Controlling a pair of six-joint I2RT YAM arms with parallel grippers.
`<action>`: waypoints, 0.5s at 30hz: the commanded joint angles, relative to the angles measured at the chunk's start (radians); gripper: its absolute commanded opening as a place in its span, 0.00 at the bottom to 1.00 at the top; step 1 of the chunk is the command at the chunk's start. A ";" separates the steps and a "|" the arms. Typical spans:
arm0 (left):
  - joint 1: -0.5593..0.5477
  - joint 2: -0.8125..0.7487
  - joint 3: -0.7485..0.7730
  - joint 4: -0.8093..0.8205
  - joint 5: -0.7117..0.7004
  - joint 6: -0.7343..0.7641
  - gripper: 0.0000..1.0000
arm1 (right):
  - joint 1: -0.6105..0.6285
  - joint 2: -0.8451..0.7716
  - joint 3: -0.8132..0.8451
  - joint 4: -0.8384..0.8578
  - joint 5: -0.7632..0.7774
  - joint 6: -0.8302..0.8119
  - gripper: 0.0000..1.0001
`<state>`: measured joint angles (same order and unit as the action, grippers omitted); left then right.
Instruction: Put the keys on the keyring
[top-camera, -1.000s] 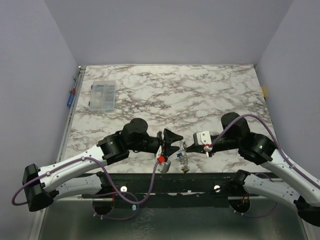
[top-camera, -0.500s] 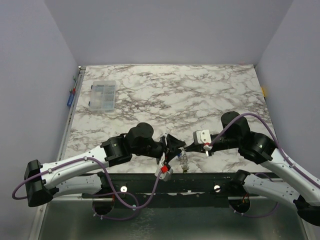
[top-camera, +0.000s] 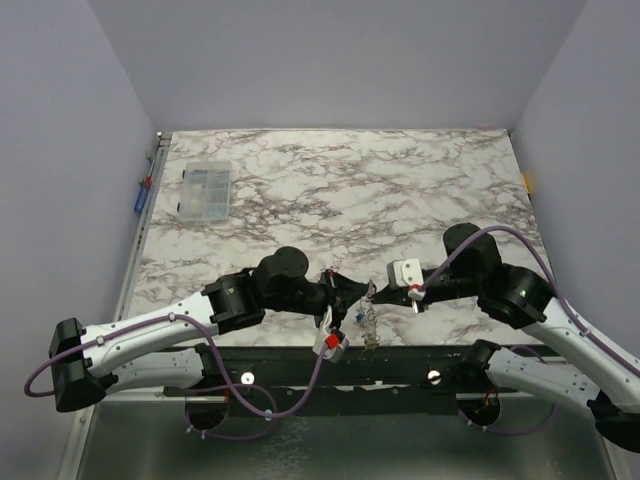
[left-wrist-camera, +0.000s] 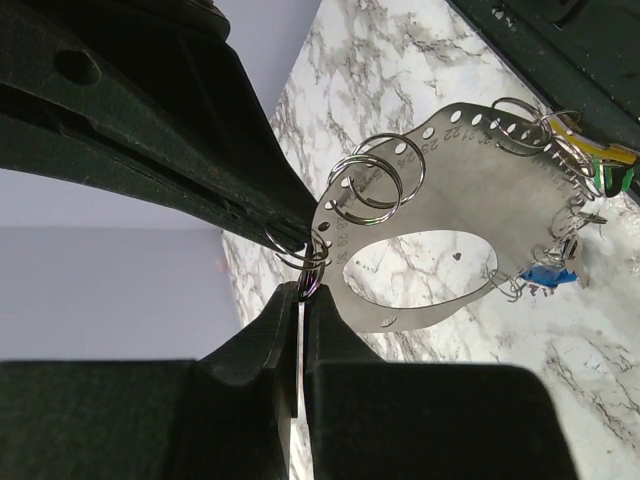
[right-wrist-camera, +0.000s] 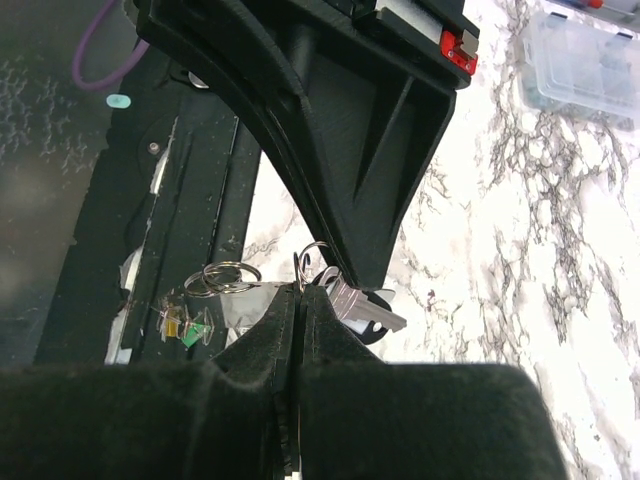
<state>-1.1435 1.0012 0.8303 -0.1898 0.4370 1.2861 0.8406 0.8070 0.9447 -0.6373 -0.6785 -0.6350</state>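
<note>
The keyring (left-wrist-camera: 440, 215) is a flat silvery loop-shaped plate with numbered holes. It hangs between my two grippers and carries several small split rings. Small keys with yellow, green and blue heads (left-wrist-camera: 585, 170) dangle from its far side; they also show in the top view (top-camera: 367, 322). My right gripper (right-wrist-camera: 304, 285) is shut on a small split ring (right-wrist-camera: 312, 258) at the plate's edge. My left gripper (left-wrist-camera: 302, 292) is shut on a thin silver key (right-wrist-camera: 368, 306), seen edge-on in its own view, touching that split ring (left-wrist-camera: 298, 250). The two grippers meet tip to tip (top-camera: 362, 293).
A clear plastic compartment box (top-camera: 203, 190) lies at the far left of the marble table (top-camera: 400, 190). The black front rail (top-camera: 400, 365) runs just below the hanging keys. Purple cables loop beside both arms.
My left gripper has closed, and now its tip meets the right gripper at the split ring. The right arm has stayed almost still.
</note>
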 joint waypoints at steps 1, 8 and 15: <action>-0.013 0.003 0.027 -0.020 -0.024 0.019 0.00 | 0.005 -0.024 0.010 0.099 -0.003 0.025 0.01; -0.016 0.009 0.026 -0.016 -0.145 -0.042 0.00 | 0.005 -0.041 -0.036 0.231 0.144 0.120 0.01; -0.016 0.020 -0.018 0.081 -0.307 -0.156 0.00 | 0.005 -0.043 -0.100 0.385 0.247 0.214 0.00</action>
<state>-1.1507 1.0111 0.8387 -0.1783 0.2493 1.2259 0.8413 0.7692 0.8520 -0.4385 -0.5179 -0.4934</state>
